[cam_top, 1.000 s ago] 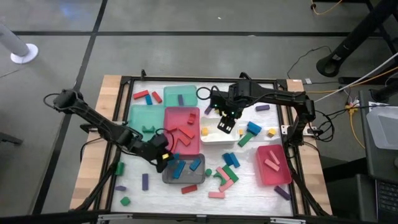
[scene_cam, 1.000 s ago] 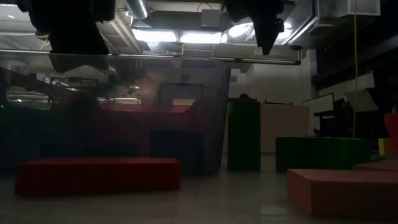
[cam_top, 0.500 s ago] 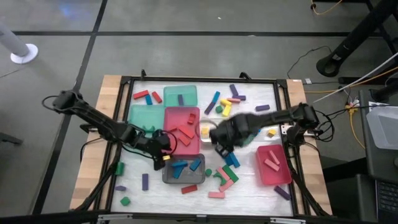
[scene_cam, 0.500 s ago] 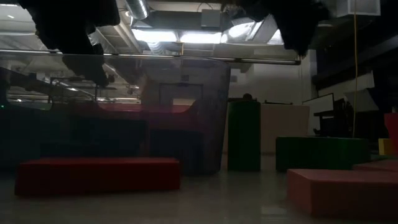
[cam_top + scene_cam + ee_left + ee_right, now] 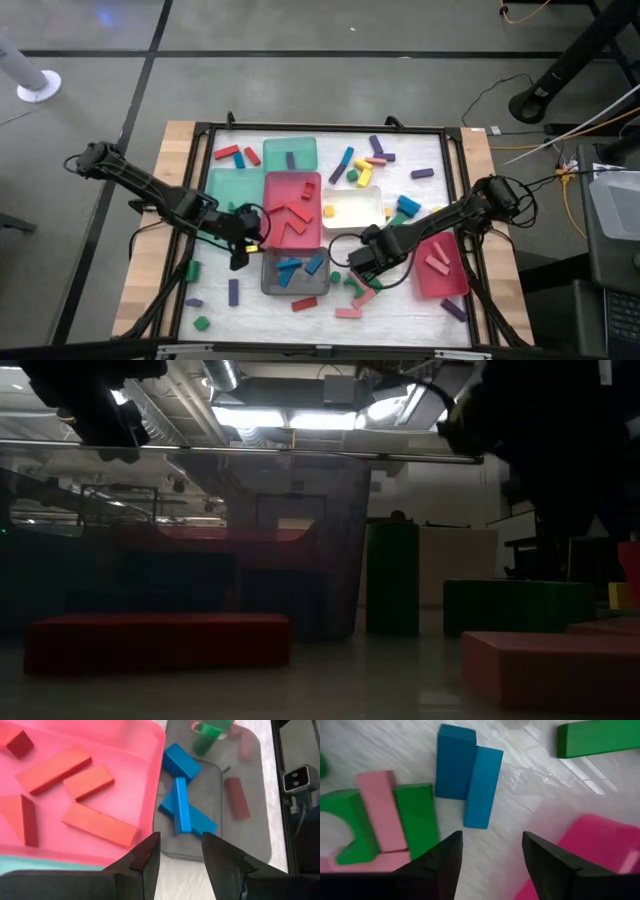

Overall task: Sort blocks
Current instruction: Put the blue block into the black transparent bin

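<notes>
Blocks in several colours lie scattered on the white table. Red ones (image 5: 100, 822) lie in the red tray (image 5: 318, 226). Blue ones (image 5: 182, 805) lie in the grey tray (image 5: 296, 288). My left gripper (image 5: 181, 857) hovers open and slanted over the grey tray's left edge, also seen in the high view (image 5: 240, 248), with nothing between its fingers. My right gripper (image 5: 492, 855) points down, open, over a cluster right of the grey tray: two blue bars (image 5: 467, 775) side by side, a pink bar (image 5: 382, 810) and green pieces (image 5: 417, 817) flat on the table. It touches none of them.
Two green trays (image 5: 235, 190) (image 5: 290, 152) stand at the far left, a white tray (image 5: 352, 208) in the middle and a pink tray (image 5: 447, 281) at the near right. Loose blocks lie along the far edge (image 5: 232, 153) and near edge (image 5: 348, 313). A black frame (image 5: 320, 128) rims the table.
My right gripper has swung from over the white tray toward the table's near edge, dropped low over the block cluster and rolled about its pointing line. My left gripper has drawn back from the grey tray toward the table's left and risen a little, rolling as it went.
</notes>
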`<state>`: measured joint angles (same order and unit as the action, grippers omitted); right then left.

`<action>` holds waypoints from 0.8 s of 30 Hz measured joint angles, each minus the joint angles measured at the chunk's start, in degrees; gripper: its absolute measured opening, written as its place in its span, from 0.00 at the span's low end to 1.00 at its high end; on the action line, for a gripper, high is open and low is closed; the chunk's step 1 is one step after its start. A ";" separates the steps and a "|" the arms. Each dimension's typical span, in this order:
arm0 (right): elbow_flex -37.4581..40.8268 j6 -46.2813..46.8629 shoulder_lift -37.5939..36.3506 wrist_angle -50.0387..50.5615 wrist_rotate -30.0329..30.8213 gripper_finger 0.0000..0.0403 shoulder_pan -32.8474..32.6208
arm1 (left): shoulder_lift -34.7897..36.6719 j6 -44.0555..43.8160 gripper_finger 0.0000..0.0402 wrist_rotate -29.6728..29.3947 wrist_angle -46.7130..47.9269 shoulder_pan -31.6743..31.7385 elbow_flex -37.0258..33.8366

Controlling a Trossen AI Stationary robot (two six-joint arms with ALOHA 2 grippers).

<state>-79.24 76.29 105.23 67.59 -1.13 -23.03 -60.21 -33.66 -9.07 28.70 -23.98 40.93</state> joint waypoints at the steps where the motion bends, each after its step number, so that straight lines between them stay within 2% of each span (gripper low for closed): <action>1: 1.07 -0.02 0.00 -1.43 -0.07 0.51 0.05 | 0.14 -0.36 0.33 0.00 -0.12 -0.34 0.00; 18: 14.17 -0.14 0.00 -18.24 -2.24 0.51 0.17 | 0.36 -1.04 0.33 -0.01 1.02 -3.15 0.00; 21: 15.87 -0.08 -0.32 -21.22 -3.45 0.47 0.17 | 0.42 -1.06 0.33 0.91 1.12 -3.15 0.00; 24: 16.24 -0.09 -0.37 -22.39 -3.43 0.37 0.17 | 1.25 -1.85 0.33 4.09 1.80 -3.15 0.00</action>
<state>-63.00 76.20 104.86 45.20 -4.56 -22.85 -58.96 -35.51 -4.98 30.50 -27.14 40.93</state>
